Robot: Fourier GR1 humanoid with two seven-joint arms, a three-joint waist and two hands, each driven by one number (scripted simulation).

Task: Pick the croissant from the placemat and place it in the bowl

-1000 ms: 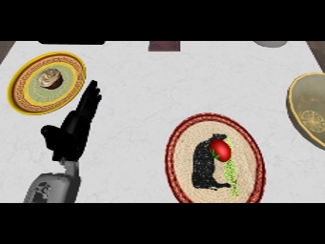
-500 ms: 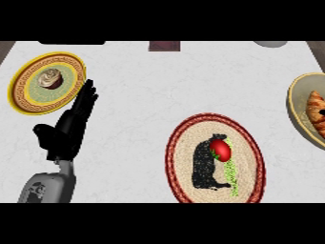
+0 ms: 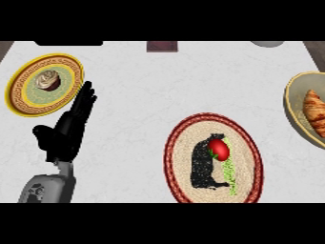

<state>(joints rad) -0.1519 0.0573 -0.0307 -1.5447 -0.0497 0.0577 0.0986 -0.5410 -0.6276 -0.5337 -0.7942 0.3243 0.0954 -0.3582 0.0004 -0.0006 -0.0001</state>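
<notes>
Croissant (image 3: pixel 318 113) lies inside bowl (image 3: pixel 298 123) at counter's (image 3: pixel 165 90) right edge. Round woven placemat (image 3: pixel 184 147) sits near front edge, centre-right. Left hand (image 3: pixel 66 131) rests open near front-left, fingers straight, holding nothing. Right hand mostly out of view.

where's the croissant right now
In the head view the croissant lies inside the bowl at the counter's right edge, right of the round placemat.
</notes>
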